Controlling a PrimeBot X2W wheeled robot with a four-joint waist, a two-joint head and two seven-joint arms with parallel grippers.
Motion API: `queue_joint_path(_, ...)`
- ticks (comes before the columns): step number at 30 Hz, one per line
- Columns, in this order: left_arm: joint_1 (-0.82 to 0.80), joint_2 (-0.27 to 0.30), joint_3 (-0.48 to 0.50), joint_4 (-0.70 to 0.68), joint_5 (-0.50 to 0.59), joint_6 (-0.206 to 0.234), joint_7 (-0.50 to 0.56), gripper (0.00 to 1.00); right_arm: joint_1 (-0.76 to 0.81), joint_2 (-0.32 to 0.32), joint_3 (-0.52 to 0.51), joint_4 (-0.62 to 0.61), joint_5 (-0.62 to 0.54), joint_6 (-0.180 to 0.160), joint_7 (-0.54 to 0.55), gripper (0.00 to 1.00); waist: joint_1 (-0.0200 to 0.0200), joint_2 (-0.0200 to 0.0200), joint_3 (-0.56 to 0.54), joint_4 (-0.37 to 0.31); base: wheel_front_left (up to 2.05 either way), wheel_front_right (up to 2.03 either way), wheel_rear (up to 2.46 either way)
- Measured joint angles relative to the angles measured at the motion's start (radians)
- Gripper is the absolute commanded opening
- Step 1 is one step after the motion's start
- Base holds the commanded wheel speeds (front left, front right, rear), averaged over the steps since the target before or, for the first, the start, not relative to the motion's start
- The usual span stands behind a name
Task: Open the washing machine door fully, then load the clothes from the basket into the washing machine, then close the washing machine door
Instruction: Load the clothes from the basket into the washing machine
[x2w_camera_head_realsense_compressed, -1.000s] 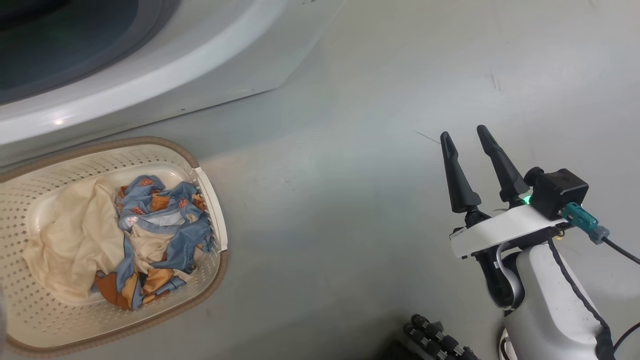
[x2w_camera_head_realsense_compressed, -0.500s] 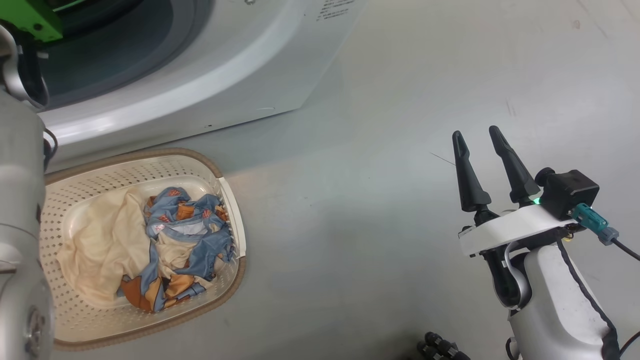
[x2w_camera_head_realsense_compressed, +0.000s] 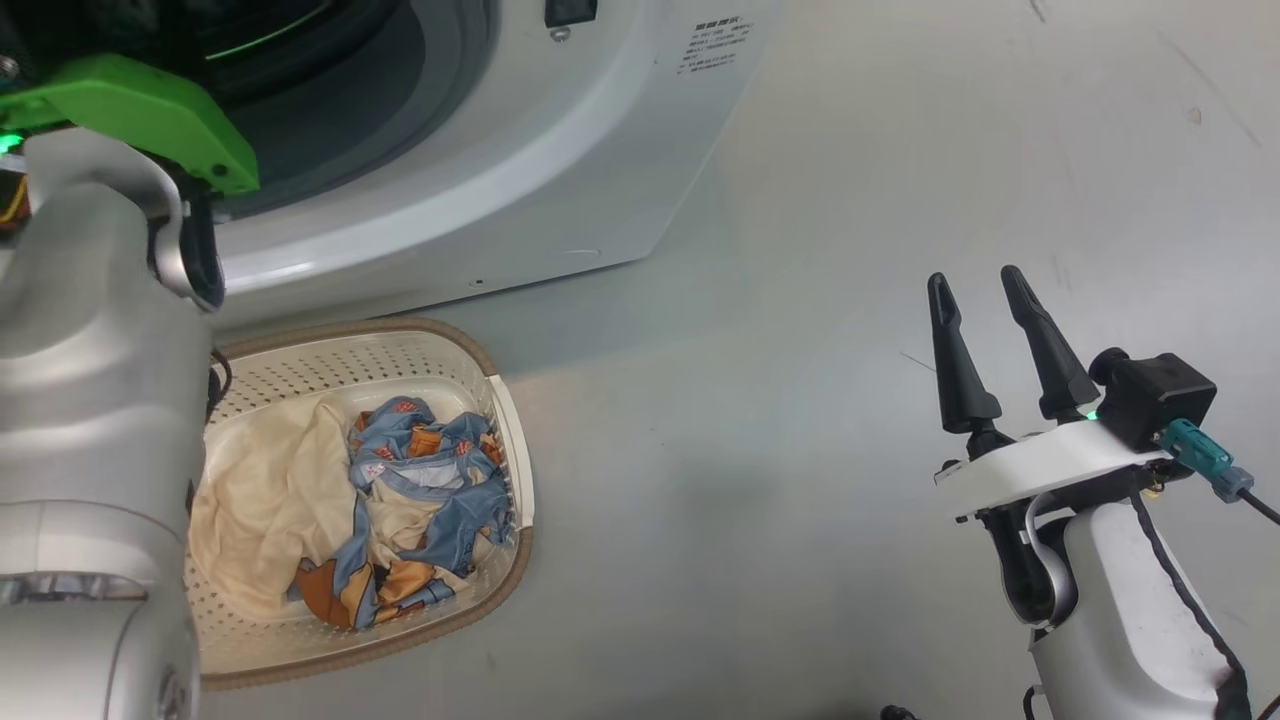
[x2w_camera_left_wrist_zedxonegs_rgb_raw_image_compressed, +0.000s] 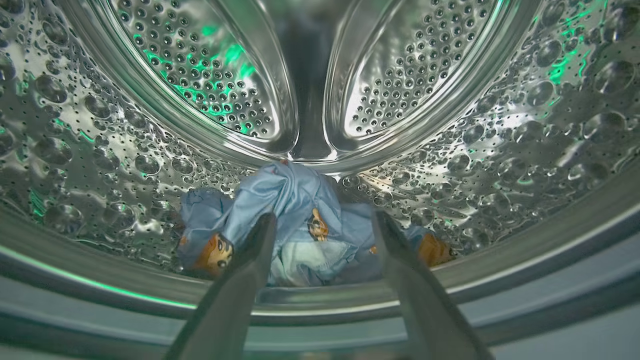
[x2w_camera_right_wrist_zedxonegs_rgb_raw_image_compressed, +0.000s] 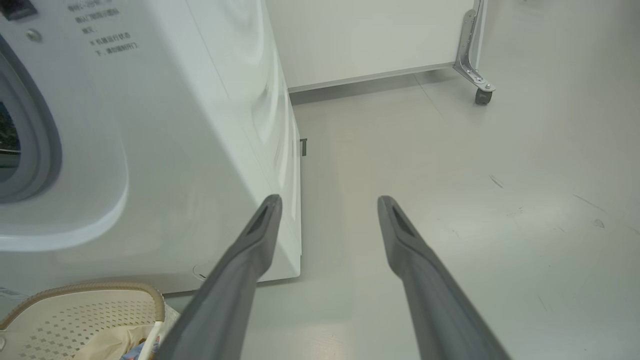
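The washing machine (x2w_camera_head_realsense_compressed: 580, 160) gapes above the basket (x2w_camera_head_realsense_compressed: 290, 375), whose left side is hidden by the pale left forearm (x2w_camera_head_realsense_compressed: 90, 400). More clothes (x2w_camera_head_realsense_compressed: 440, 490) lie heaped in the basket. One blue garment (x2w_camera_left_wrist_zedxonegs_rgb_raw_image_compressed: 290, 195) sits in the drum (x2w_camera_left_wrist_zedxonegs_rgb_raw_image_compressed: 500, 125) just past the left gripper (x2w_camera_left_wrist_zedxonegs_rgb_raw_image_compressed: 325, 216), whose fingers are apart and hold nothing. The right gripper (x2w_camera_head_realsense_compressed: 975, 276) hangs spread over the floor (x2w_camera_head_realsense_compressed: 750, 450).

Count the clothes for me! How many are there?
3: a blue garment in the drum, a second blue garment in the basket, and a cream cloth beside it. More may hide underneath.
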Motion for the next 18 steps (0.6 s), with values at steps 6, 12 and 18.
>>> queue_joint_path(6, 0.059, -0.018, -0.005, 0.005, 0.000, -0.003, -0.003, 1.00, 0.019, 0.000, -0.006, 0.006, 0.000, 0.000, 0.000, 1.00, 0.0000, 0.0000, -0.042, 0.022, 0.00, 0.00, 0.00)
queue_joint_path(12, 0.129, -0.036, -0.009, 0.007, 0.000, -0.016, -0.003, 1.00, 0.044, -0.001, -0.026, 0.010, -0.004, 0.000, 0.000, 1.00, 0.0000, 0.0000, -0.099, 0.048, 0.00, 0.00, 0.00)
queue_joint_path(18, 0.201, -0.056, -0.017, -0.037, 0.000, -0.021, -0.003, 1.00, 0.083, -0.017, -0.057, 0.017, -0.006, 0.000, 0.000, 1.00, 0.0000, 0.0000, -0.158, 0.076, 0.00, 0.00, 0.00)
